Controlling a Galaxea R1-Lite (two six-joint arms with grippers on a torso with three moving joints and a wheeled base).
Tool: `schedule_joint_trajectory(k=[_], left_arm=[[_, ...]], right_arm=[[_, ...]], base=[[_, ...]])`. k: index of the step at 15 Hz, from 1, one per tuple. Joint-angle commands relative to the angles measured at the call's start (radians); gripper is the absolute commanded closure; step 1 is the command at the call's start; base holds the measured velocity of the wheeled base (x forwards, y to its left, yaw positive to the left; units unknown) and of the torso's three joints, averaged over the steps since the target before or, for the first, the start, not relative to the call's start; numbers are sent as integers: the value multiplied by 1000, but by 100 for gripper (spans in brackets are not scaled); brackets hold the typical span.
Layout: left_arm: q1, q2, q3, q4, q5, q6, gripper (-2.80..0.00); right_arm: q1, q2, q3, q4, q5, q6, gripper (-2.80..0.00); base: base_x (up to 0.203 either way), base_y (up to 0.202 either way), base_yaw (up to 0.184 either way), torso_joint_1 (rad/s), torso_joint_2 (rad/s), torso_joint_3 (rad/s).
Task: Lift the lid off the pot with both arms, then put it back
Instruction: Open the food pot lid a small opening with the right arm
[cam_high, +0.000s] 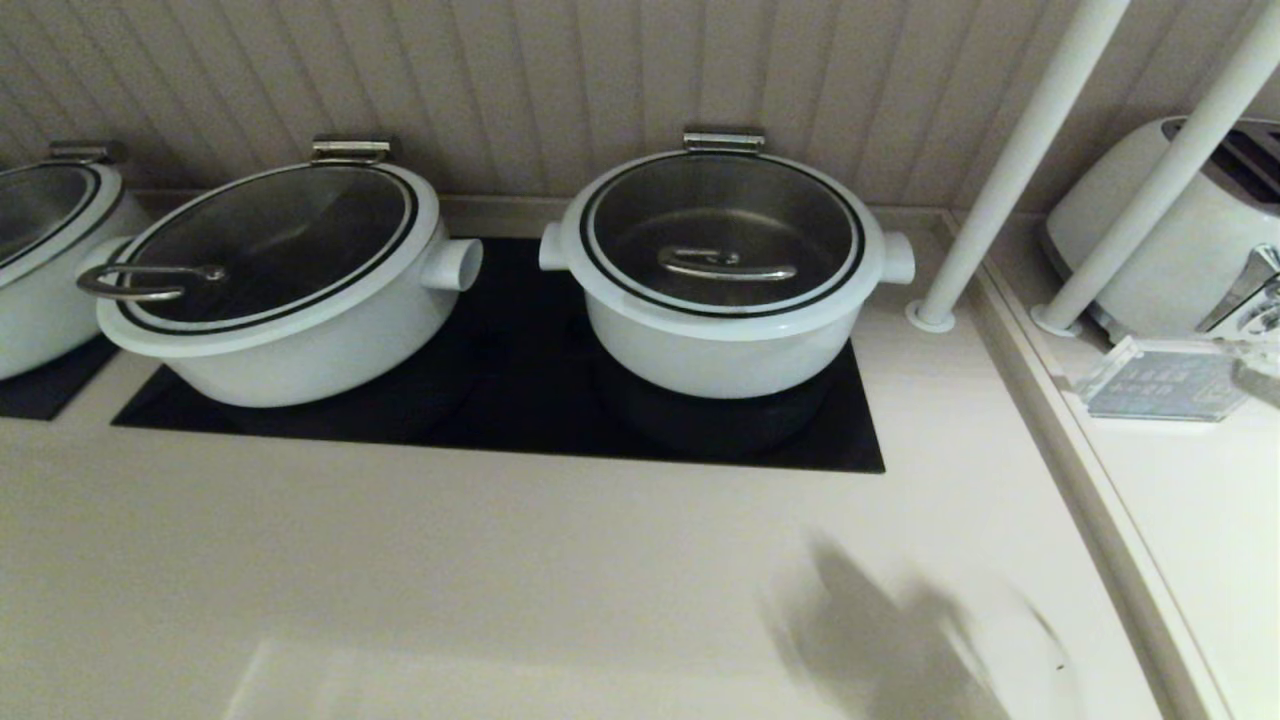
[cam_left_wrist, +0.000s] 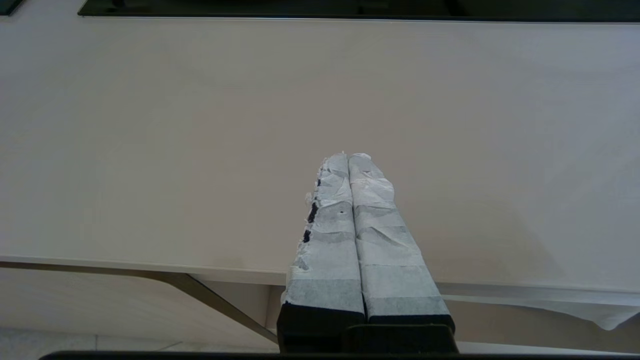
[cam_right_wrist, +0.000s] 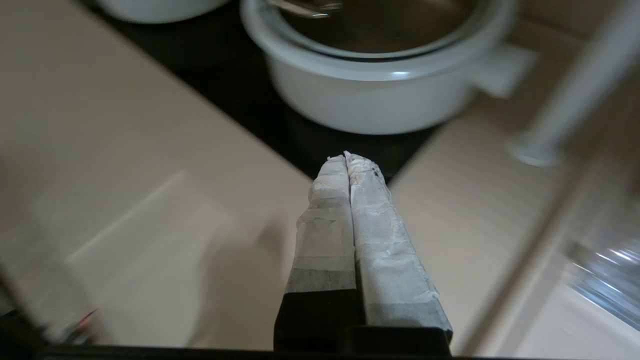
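- The pot (cam_high: 722, 345) is round, deep and white. It sits on the flat black cooktop (cam_high: 520, 400), toward its 3 o'clock side in the head view.
- The lid (cam_high: 722, 232) lies flat on the pot. It is see-through glass with a wide white edge and a thin black ring. A flat, curved steel handle (cam_high: 726, 263) sits in its middle, and a shiny steel hinge (cam_high: 723, 141) sticks out at 12 o'clock.
- Two short, stubby white side handles (cam_high: 897, 257) poke out of the pot at 3 and 9 o'clock.
- A wider white pot (cam_high: 290, 300) stands at 9 o'clock from it, well apart.
- The left gripper (cam_left_wrist: 348, 156) is over the smooth, pale counter (cam_left_wrist: 200, 150). Its two fingers, wrapped in wrinkly white tape, are pressed together and hold nothing.
- The right gripper (cam_right_wrist: 346, 155) is near the pot, not touching it. Its taped fingers are also squeezed together with nothing between them.
- Two white round poles (cam_high: 1010, 170) stand at 3 o'clock from the pot.
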Motion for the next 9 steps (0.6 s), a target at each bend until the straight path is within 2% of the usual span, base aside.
schedule_joint_trajectory(k=[1, 3, 9], left_arm=[[0, 0, 0, -2, 0, 0, 0], [0, 0, 0, 0, 0, 0, 0], [0, 0, 0, -2, 0, 0, 0]], right_arm=[[85, 82, -7, -4, 14, 0, 0], [148, 162, -3, -37, 18, 2, 0], [290, 456, -5, -339, 10, 13, 0]], base=[[0, 0, 0, 0, 0, 0], [0, 0, 0, 0, 0, 0], [0, 0, 0, 0, 0, 0]])
